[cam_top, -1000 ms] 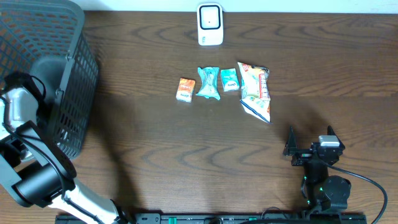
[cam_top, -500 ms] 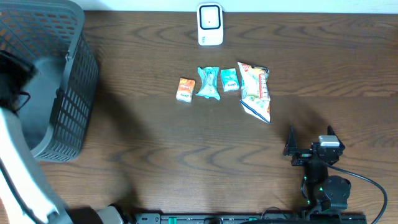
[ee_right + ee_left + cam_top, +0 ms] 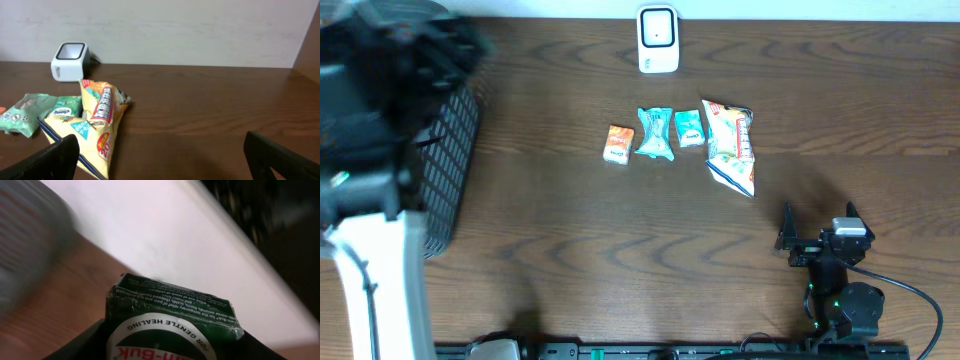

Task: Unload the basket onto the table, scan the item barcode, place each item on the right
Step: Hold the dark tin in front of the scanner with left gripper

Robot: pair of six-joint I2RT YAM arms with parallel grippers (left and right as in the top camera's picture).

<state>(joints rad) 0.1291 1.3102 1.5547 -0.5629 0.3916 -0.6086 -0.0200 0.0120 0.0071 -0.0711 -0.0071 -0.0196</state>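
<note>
My left gripper (image 3: 167, 347) is shut on a dark green box (image 3: 172, 312) with a white label band and red lettering; its dark fingers (image 3: 82, 342) flank the box at the bottom of the left wrist view. No barcode shows on the faces in view. From overhead the left arm (image 3: 370, 150) is a large blur over the left edge, with gripper and box not distinguishable. The white scanner (image 3: 658, 38) stands at the back centre, also seen as the scanner (image 3: 70, 60) in the right wrist view. My right gripper (image 3: 818, 216) rests open at the front right, holding nothing.
A dark mesh basket (image 3: 450, 150) stands at the left. In a row mid-table lie an orange packet (image 3: 618, 143), a teal packet (image 3: 655, 133), a small teal packet (image 3: 689, 128) and a yellow snack bag (image 3: 730, 145). A pale wall (image 3: 200, 25) runs behind the table.
The left arm has swung up and across the basket, now filling the left of the overhead view as a blur. The right arm and the items on the table have not moved.
</note>
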